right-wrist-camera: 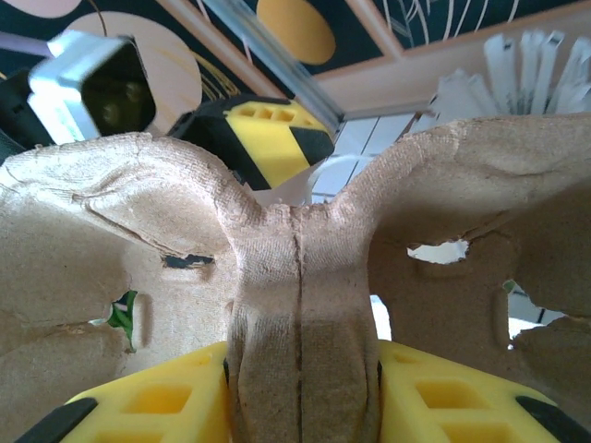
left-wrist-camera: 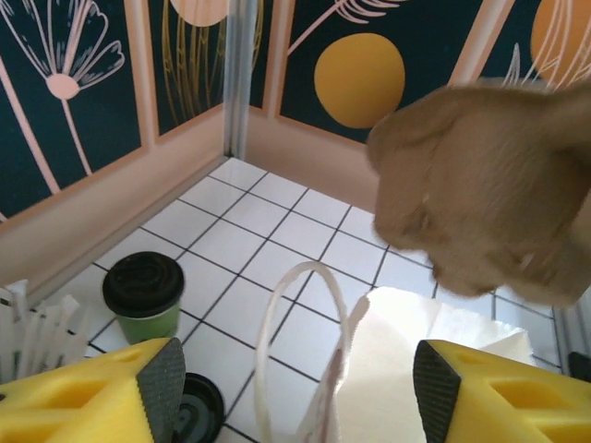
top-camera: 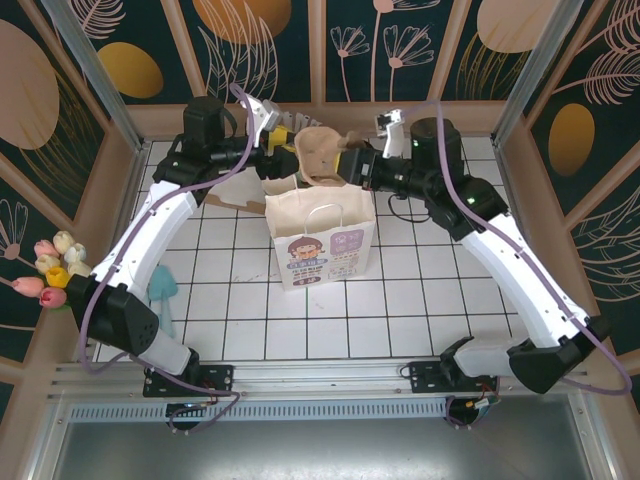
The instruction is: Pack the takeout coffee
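The white bag (top-camera: 320,245) is standing on the worktop (top-camera: 420,320). The right hand (right-wrist-camera: 300,397) is pinching the brown carrier (right-wrist-camera: 295,277) above it, and the left hand (left-wrist-camera: 295,388) is spread at its rim. The coffee cup (left-wrist-camera: 143,293) is waiting by the wall; probably the carrier needs lowering into the bag next.

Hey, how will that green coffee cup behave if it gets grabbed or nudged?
The cup stands upright, its body narrower than its lid, so a push near the top would probably tip it. Its wall looks like thin paper, so a hard squeeze may dent it. The lid seems seated, which should limit spills.
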Motion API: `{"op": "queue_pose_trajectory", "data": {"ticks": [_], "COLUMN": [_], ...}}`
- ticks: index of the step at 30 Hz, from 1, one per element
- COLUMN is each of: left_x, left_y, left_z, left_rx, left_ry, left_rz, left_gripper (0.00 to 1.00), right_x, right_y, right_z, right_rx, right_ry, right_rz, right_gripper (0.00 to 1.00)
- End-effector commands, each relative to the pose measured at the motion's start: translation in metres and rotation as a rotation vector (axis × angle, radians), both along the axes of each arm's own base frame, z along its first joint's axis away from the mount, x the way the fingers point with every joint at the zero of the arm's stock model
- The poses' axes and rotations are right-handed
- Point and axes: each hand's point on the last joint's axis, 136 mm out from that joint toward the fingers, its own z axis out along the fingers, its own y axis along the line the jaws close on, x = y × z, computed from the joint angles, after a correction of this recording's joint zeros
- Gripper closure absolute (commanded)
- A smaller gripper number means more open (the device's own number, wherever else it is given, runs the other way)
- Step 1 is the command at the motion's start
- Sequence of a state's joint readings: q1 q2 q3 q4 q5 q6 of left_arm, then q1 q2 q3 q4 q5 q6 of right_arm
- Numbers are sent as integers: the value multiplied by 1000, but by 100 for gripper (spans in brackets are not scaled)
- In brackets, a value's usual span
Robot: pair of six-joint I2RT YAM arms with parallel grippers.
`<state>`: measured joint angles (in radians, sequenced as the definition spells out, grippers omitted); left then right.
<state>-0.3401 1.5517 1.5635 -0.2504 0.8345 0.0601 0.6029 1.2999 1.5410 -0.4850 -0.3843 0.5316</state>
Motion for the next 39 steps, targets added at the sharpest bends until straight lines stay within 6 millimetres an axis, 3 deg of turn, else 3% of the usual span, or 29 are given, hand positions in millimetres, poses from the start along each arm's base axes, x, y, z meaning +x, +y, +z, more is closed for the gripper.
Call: {"op": "queue_pose_trajectory", "data": {"ticks": [1, 8, 19, 27, 33, 39], "left_x": [-7, -1, -2, 1, 3, 4], "left_y": [-3, -5, -8, -7, -3, -2], "left_z": [1, -7, -13, -4, 3, 8], "left_rx": [-14, -5, -9, -27, -63, -131], "left_ry": [-14, 17, 47, 35, 43, 92], "left_rz": [-53, -48, -73, -49, 4, 37], "left_gripper": [39, 58, 72, 100, 100, 100], "right_x": [-4, -7, -13, -18, -19, -17], "right_y": [15, 14, 12, 11, -3, 2], "right_z": [-1, -26, -41, -66, -100, -117], "right_rx": [47, 13, 8, -33, -141, -248], "right_ry": [34, 120, 162, 235, 332, 355], "right_rz": [52, 50, 49, 57, -12, -41], "right_gripper": [62, 61, 61, 61, 61, 61]}}
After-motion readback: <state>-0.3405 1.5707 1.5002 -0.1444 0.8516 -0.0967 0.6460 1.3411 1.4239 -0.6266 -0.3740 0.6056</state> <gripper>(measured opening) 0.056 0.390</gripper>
